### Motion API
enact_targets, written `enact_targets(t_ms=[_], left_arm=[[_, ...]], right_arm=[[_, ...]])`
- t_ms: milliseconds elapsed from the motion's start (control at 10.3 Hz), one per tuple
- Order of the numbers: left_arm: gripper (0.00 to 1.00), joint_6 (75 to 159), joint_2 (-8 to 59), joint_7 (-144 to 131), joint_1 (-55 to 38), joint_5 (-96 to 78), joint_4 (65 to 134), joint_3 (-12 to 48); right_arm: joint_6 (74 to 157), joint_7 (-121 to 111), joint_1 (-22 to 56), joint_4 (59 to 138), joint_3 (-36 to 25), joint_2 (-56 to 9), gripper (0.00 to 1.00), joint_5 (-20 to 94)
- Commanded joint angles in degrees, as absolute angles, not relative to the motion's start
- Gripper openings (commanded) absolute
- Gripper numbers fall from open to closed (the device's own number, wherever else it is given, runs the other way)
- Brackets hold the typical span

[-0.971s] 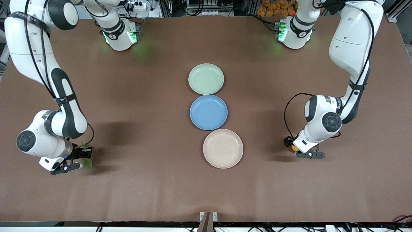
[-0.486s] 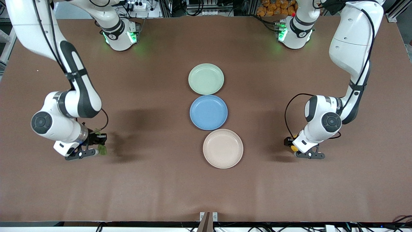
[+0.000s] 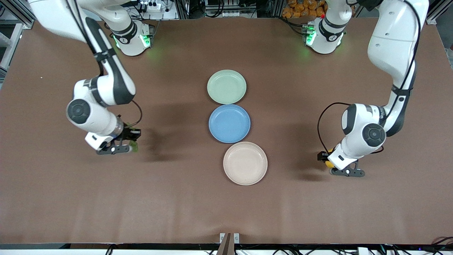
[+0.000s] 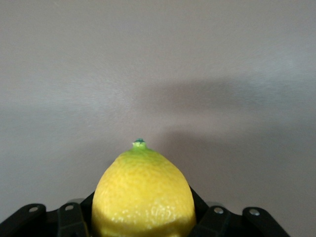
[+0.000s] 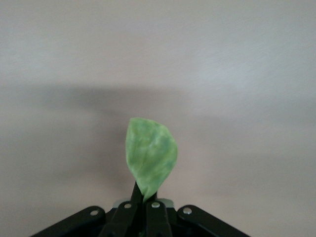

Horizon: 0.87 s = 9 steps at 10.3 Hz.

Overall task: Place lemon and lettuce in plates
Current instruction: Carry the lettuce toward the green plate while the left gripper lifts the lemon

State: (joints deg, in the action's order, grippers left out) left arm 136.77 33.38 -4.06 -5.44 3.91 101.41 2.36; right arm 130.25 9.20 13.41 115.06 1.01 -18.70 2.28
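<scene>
The right gripper point(image 3: 124, 141) is clamped on the lettuce point(image 3: 133, 144), holding it in the air over bare table point(image 3: 177, 205) toward the right arm's end; in the right wrist view the pale green leaf point(image 5: 150, 157) stands up from the closed fingers point(image 5: 132, 213). The left gripper point(image 3: 336, 167) is closed around the lemon point(image 3: 329, 163) (only a sliver of yellow shows from the front), over the table toward the left arm's end. In the left wrist view the lemon point(image 4: 143, 195) sits between the fingers point(image 4: 71, 219), nubby tip pointing away. The pale green plate point(image 3: 226, 86), blue plate point(image 3: 229, 123) and beige-pink plate point(image 3: 245, 163) lie in a row mid-table, nothing in them.
</scene>
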Motion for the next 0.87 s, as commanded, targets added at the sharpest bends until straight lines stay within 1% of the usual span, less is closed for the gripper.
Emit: enact_targets(t_ms=[0, 194, 389, 583, 777], left_arm=[[0.24, 129.49, 25.34, -3.25, -5.45, 5.19, 102.75, 2.46], [0.23, 124.21, 21.73, -3.25, -5.54, 4.84, 101.43, 2.64], [0.22, 120.86, 18.91, -3.25, -5.45, 4.31, 100.64, 2.9], [0.21, 119.62, 18.02, -3.43, -5.71, 4.31, 100.46, 2.9], [0.2, 119.71, 18.02, -3.86, -5.71, 4.39, 99.41, 4.47]], right_arm=[[129.03, 19.46, 19.05, 117.25, 1.75, -15.64, 0.0, 3.16], [129.02, 24.85, 22.58, 116.55, 1.93, -16.26, 0.0, 3.16], [128.94, 30.38, 26.43, 116.37, 1.93, -16.52, 0.0, 3.16], [128.85, 37.41, 31.0, 115.93, 1.85, -16.79, 0.0, 3.16], [128.85, 43.99, 34.78, 115.93, 1.93, -17.14, 0.0, 3.25]])
